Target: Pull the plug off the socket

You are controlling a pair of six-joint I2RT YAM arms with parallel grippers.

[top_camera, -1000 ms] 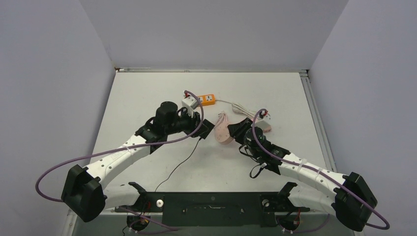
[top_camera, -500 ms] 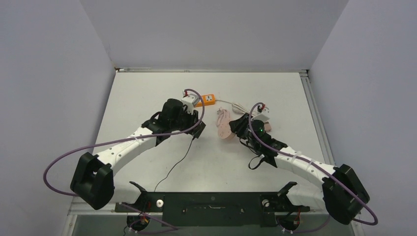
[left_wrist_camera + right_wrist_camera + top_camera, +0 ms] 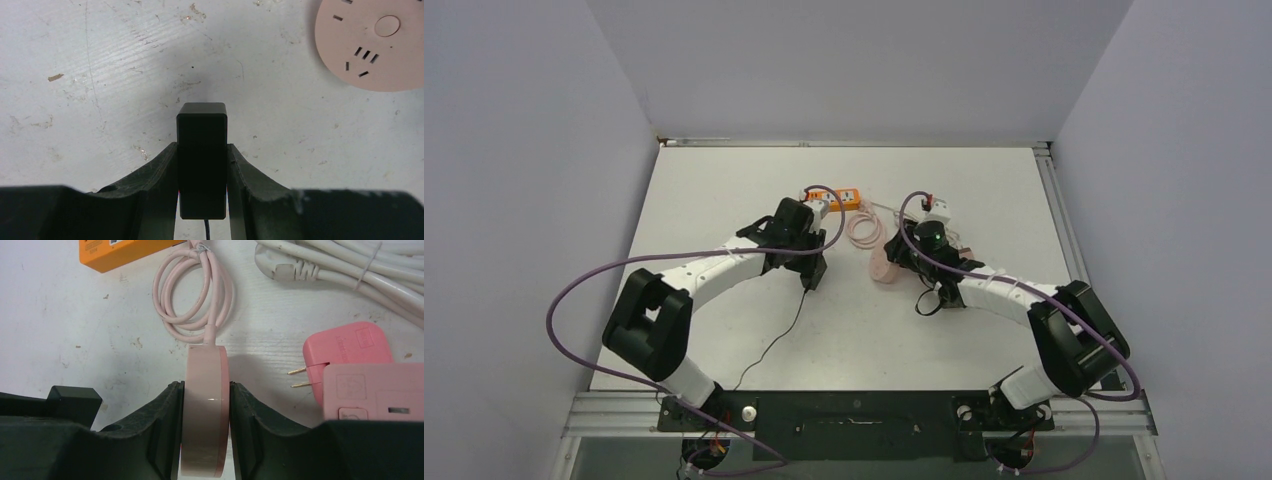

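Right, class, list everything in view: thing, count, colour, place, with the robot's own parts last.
plug: one, black, in left gripper, apart from socket
socket: one, pale pink, on edge in right gripper
cord: one, pink, coiled beyond socket
power strip: one, orange, far middle of table
cable bundle: one, white, right of cord
adapter: one, pink, two-pronged, right of socket
block: one, paler pink, beside adapter
grippers: two, black, left shut on plug, right shut on socket

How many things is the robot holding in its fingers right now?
2. A black plug is clamped between the left fingers; a round pink socket is clamped on edge between the right fingers.
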